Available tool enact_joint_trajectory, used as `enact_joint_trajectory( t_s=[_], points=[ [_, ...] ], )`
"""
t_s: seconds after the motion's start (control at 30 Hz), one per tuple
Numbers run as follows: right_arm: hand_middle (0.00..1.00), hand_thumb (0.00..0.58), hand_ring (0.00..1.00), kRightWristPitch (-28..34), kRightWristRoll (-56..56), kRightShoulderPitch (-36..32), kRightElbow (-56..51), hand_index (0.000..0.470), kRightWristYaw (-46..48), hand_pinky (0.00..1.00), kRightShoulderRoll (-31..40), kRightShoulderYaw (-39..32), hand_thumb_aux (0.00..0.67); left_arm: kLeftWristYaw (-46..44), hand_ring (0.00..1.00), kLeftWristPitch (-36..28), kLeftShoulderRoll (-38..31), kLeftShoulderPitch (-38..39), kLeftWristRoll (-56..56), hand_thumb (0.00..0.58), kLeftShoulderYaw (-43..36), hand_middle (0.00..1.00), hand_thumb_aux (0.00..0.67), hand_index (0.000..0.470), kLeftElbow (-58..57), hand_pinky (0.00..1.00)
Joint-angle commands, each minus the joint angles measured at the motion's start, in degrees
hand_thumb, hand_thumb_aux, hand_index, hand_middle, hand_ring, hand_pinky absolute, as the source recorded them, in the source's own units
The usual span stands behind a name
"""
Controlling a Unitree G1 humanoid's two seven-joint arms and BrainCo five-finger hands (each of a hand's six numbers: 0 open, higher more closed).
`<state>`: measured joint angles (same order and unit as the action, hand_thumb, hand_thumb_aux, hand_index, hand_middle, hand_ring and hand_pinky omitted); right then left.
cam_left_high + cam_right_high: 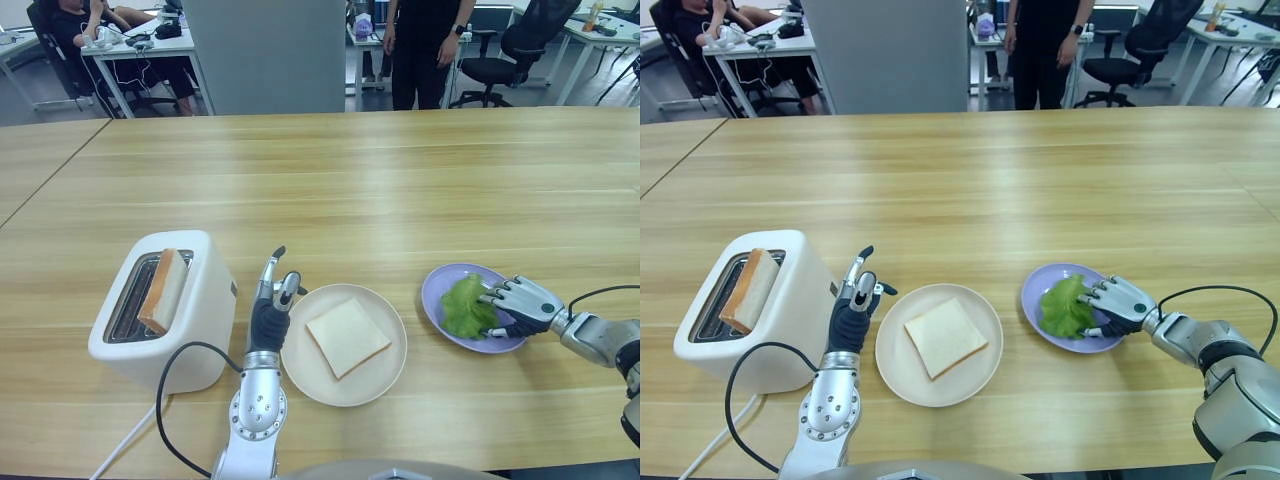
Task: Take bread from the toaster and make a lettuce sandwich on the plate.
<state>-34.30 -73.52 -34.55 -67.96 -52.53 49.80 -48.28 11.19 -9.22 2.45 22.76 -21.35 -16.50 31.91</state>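
The right hand's fingers are bent over the right edge of the lettuce, with the thumb tucked at the leaf's lower right, so the leaf sits pinched between them. The right hand comes in from the right, low over the purple plate. The lettuce lies on that plate, covering its middle and left part; the left rim is bare.

The left hand stands upright with its fingers stretched up and slightly apart, holding nothing. It sits in the narrow gap between the toaster and the plate, its fingertips level with the plate's far left rim and just beside the toaster's right wall.

A slice lies flat in the middle of the plate, turned at an angle, with bare rim all round. The two plates are near each other but do not touch.

A second slice stands tilted in the toaster's slot, its top well above the opening. A black cord loops from the left wrist back beside the left forearm.

The table runs wide and bare beyond the toaster and both plates; its near edge is close in front of the plates.
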Motion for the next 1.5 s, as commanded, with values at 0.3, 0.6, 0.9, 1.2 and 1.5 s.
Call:
enact_joint_trajectory(
  t_s=[0.3,0.6,0.9,1.2,1.5],
  points=[
    [0.42,0.580,0.42,-2.71,2.88,0.85,1.65,0.460,0.44,0.42,0.49,-0.54,0.670,0.84,1.00,1.33,1.20,1.06,0.51,0.000,-1.50,1.00,0.000,0.000,-2.65,1.00],
    [0.42,0.580,0.42,-4.69,7.21,0.65,8.95,0.460,1.55,0.42,4.30,3.35,0.670,0.75,1.00,1.29,1.13,1.25,0.66,0.000,-1.50,1.00,0.000,0.000,-2.03,1.00],
    [0.38,0.580,0.38,-6.15,13.04,3.78,22.76,0.460,7.89,0.38,8.18,10.77,0.670,0.29,1.00,0.07,0.12,1.24,0.45,0.000,3.46,1.00,0.000,0.000,4.10,1.00],
    [0.37,0.580,0.37,-6.57,20.89,10.17,39.13,0.460,19.03,0.37,7.13,18.61,0.670,-1.31,1.00,-1.96,-1.03,1.16,-0.18,0.000,10.01,1.00,0.000,0.000,11.31,1.00],
    [0.37,0.580,0.37,-5.50,28.05,13.04,55.13,0.460,32.01,0.37,1.93,25.03,0.670,-2.87,1.00,-5.97,-2.69,-0.03,-3.05,0.000,18.97,1.00,0.000,0.000,18.75,1.00]
  ],
)
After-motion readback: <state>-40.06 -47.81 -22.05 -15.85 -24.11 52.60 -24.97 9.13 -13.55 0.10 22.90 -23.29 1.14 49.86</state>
